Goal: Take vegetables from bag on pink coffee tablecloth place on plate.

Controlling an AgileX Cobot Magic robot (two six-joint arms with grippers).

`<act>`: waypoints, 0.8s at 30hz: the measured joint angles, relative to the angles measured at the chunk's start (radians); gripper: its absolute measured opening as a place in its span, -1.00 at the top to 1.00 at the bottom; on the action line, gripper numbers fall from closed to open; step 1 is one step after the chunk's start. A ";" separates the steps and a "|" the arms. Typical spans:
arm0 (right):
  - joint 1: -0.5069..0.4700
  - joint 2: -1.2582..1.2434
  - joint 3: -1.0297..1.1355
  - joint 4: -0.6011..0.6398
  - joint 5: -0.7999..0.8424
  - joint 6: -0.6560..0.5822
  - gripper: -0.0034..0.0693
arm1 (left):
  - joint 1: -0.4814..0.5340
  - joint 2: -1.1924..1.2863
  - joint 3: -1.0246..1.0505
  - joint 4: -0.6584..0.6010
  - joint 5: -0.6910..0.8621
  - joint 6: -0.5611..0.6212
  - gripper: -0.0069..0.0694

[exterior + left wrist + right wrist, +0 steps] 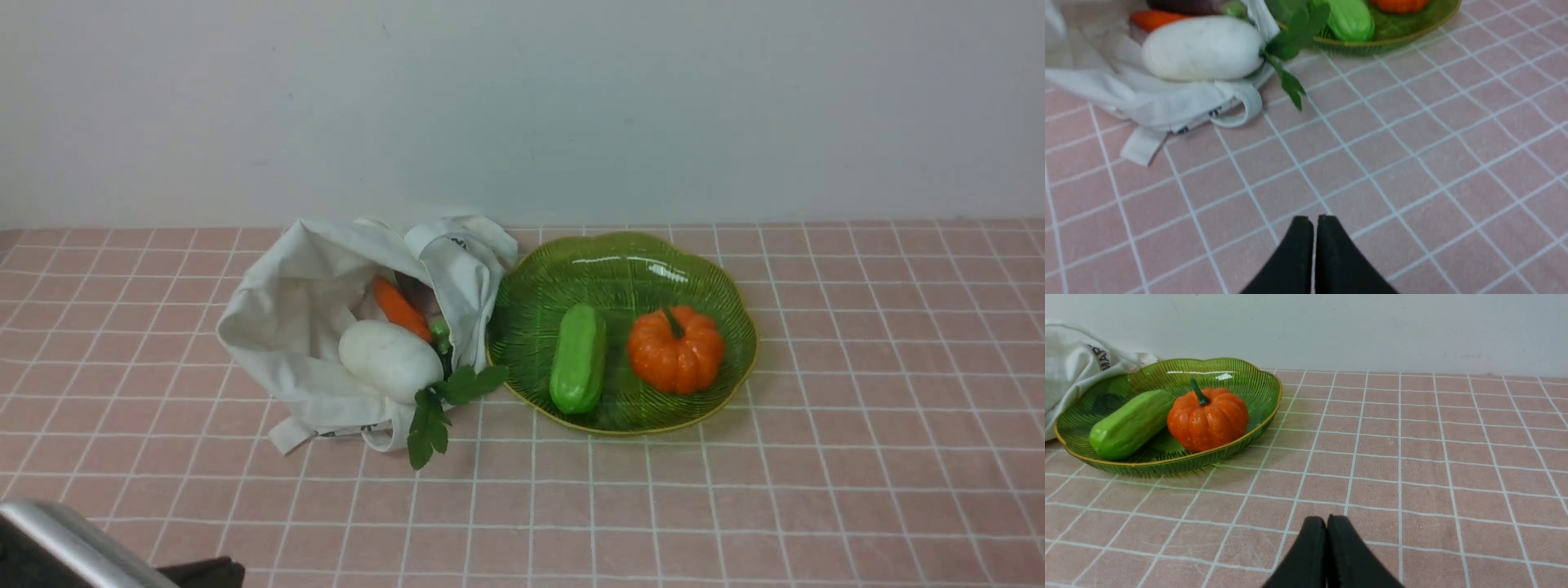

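Observation:
The off-white bag [294,318] lies open on the pink tablecloth [735,490], left of the green plate [710,269]. A white radish [390,359] with green leaves [445,400] and an orange carrot [400,309] sit in its mouth. The green cucumber [578,358] lies on the plate beside an orange pumpkin [676,349]. My left gripper [1314,220] is shut and empty over bare cloth, short of the radish [1202,48] and bag [1147,106]. My right gripper [1326,520] is shut and empty, off to the side of the plate [1241,437], cucumber [1131,424] and pumpkin [1207,416].
A pale wall [522,106] runs along the far edge of the table. Part of my left arm [73,547] shows at the near left corner in the front view. A dark purple vegetable [1184,6] lies deeper in the bag behind the carrot [1153,19].

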State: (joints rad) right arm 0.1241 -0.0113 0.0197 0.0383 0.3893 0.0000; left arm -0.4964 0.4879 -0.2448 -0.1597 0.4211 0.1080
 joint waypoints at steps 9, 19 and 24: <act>0.000 0.000 0.000 0.000 0.000 0.000 0.95 | 0.000 -0.001 0.036 0.078 -0.010 0.000 0.83; 0.000 0.000 0.000 0.000 0.000 0.000 0.95 | 0.008 -0.130 0.037 0.113 -0.010 0.000 0.83; 0.000 0.000 0.000 0.000 0.000 0.000 0.95 | 0.145 -0.330 0.119 0.113 -0.057 -0.005 0.83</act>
State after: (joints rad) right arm 0.1241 -0.0113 0.0197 0.0383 0.3893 0.0000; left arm -0.3515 0.1581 -0.1256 -0.0464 0.3639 0.1033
